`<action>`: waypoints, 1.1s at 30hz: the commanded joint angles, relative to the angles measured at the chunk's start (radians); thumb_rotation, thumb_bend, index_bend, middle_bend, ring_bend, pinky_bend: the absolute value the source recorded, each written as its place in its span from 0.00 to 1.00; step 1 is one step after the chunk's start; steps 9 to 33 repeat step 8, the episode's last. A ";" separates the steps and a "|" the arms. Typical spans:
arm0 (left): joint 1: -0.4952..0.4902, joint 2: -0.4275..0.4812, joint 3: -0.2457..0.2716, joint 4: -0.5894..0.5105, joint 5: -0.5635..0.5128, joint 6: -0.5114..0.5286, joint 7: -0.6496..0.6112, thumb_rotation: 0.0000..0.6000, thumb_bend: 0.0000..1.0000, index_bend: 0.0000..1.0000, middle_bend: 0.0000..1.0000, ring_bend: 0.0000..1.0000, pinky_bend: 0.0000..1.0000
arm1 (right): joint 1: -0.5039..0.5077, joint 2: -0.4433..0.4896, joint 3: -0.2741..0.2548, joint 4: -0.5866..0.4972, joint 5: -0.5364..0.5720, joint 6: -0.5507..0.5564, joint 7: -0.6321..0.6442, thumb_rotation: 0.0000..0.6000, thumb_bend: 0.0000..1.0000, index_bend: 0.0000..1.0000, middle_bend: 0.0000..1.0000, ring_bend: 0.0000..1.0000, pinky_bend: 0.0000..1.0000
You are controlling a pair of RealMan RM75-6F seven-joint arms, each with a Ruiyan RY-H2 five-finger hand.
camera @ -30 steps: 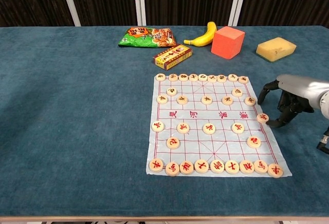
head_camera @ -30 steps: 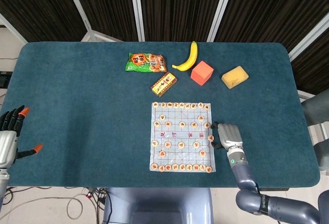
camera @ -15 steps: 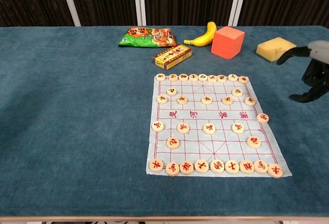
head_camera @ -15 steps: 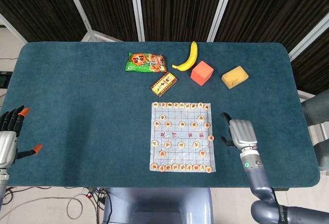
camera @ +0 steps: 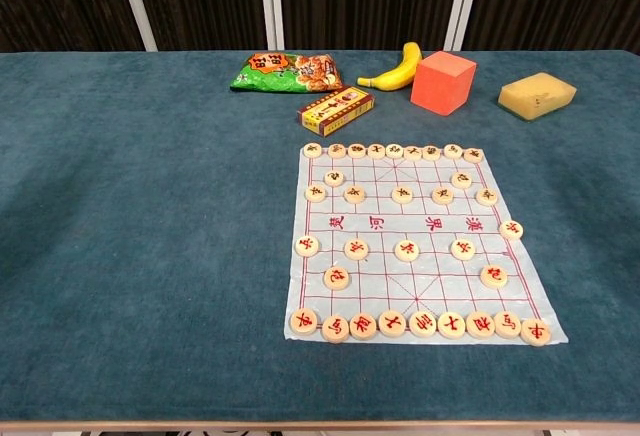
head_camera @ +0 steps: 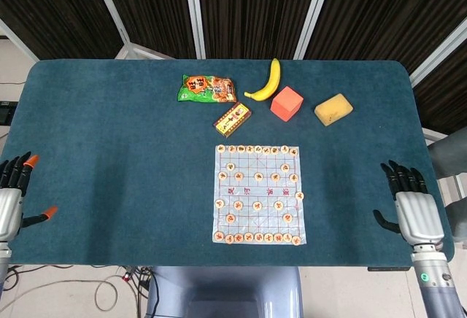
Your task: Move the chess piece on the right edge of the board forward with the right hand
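Note:
A round wooden chess piece (camera: 512, 229) with a red character lies on the right edge of the white paper board (camera: 420, 286), level with the river row; the head view shows this chess piece (head_camera: 299, 196) too. My right hand (head_camera: 416, 205) hovers over the table's right edge, far from the board, fingers spread and holding nothing. My left hand (head_camera: 10, 198) stays at the far left edge, also open and empty. Neither hand appears in the chest view.
Several other pieces stand in rows on the board. Behind it lie a snack bag (camera: 286, 71), a small card box (camera: 336, 109), a banana (camera: 396, 69), an orange cube (camera: 443, 82) and a yellow sponge (camera: 537, 94).
My right hand has let go beside the edge piece and pulled back to the right, out of the chest view. The piece stays where it was.

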State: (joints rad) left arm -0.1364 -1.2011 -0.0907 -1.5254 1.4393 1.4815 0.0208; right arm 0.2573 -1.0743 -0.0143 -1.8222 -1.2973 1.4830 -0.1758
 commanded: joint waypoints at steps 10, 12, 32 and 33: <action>0.007 -0.016 -0.007 0.020 -0.018 0.006 0.016 1.00 0.00 0.00 0.00 0.00 0.00 | -0.068 -0.044 -0.001 0.149 -0.086 0.045 0.082 1.00 0.34 0.00 0.00 0.00 0.00; 0.007 -0.016 -0.007 0.020 -0.018 0.006 0.016 1.00 0.00 0.00 0.00 0.00 0.00 | -0.068 -0.044 -0.001 0.149 -0.086 0.045 0.082 1.00 0.34 0.00 0.00 0.00 0.00; 0.007 -0.016 -0.007 0.020 -0.018 0.006 0.016 1.00 0.00 0.00 0.00 0.00 0.00 | -0.068 -0.044 -0.001 0.149 -0.086 0.045 0.082 1.00 0.34 0.00 0.00 0.00 0.00; 0.007 -0.016 -0.007 0.020 -0.018 0.006 0.016 1.00 0.00 0.00 0.00 0.00 0.00 | -0.068 -0.044 -0.001 0.149 -0.086 0.045 0.082 1.00 0.34 0.00 0.00 0.00 0.00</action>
